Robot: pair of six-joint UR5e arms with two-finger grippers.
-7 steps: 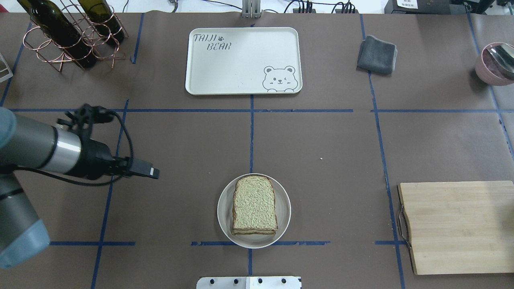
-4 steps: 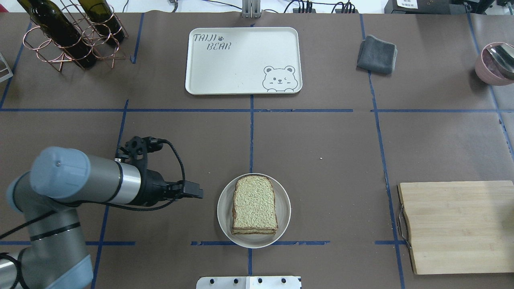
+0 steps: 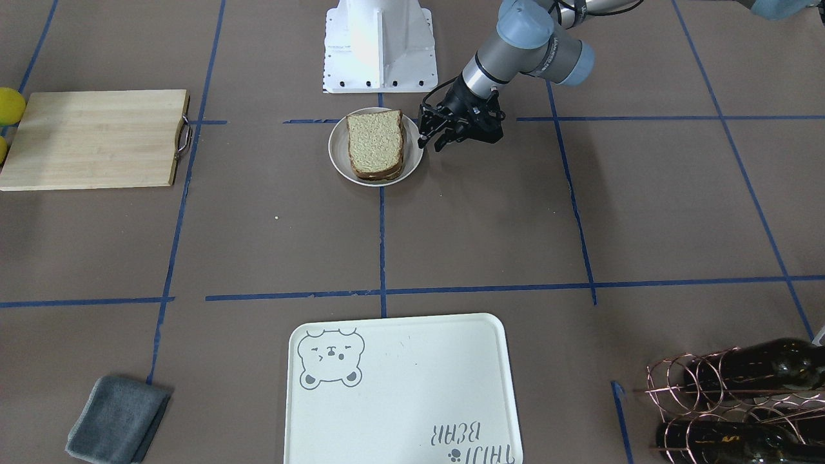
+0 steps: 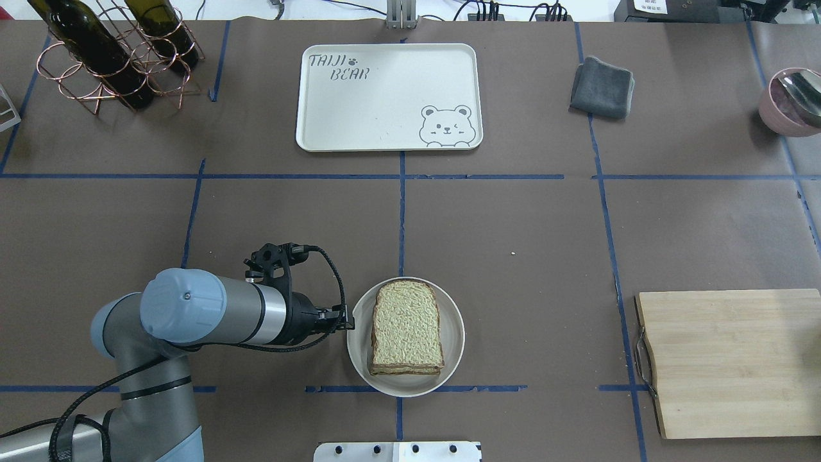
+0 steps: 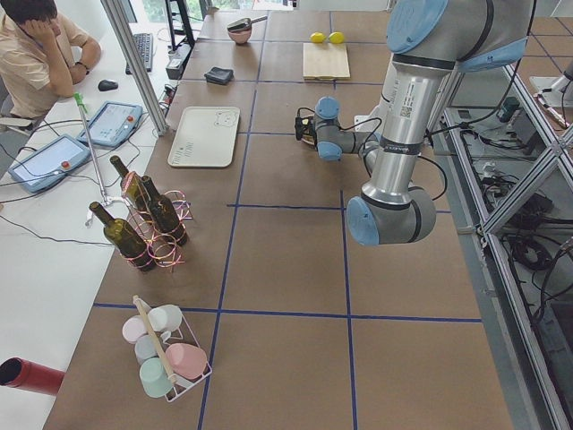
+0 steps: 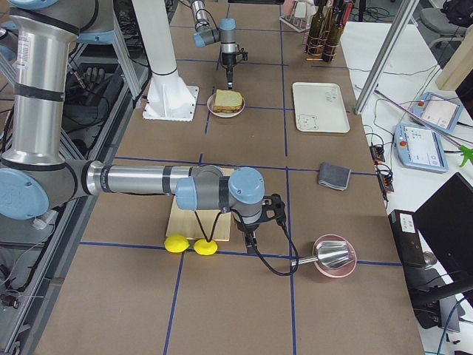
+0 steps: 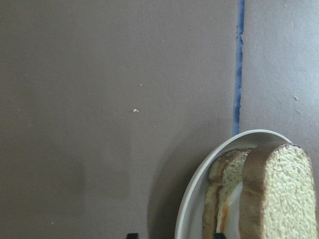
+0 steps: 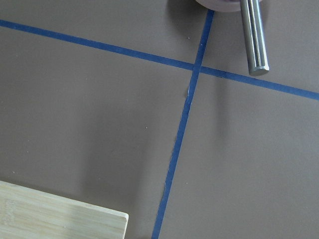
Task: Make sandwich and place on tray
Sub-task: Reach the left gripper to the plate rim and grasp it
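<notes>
The sandwich (image 4: 406, 337) is two speckled bread slices stacked on a small round white plate (image 4: 453, 333) near the table's front centre. In the left wrist view a white egg with orange (image 7: 225, 219) shows between the slices (image 7: 279, 199). My left gripper (image 4: 346, 319) is open, low at the plate's left rim, apart from the bread; it also shows in the front view (image 3: 430, 138). The off-white bear tray (image 4: 385, 96) lies empty at the far centre. My right gripper (image 6: 251, 240) shows in the exterior right view, and I cannot tell its state.
A wooden board (image 4: 731, 362) lies front right, with two lemons (image 6: 188, 245) beside it. A grey cloth (image 4: 601, 86) and a pink bowl with a metal scoop (image 4: 792, 102) are at the far right. A copper wine rack (image 4: 115, 51) stands far left.
My left arm has swung right and toward the table's front, bringing the gripper from the left side of the table to the plate's left rim. The sandwich has not moved.
</notes>
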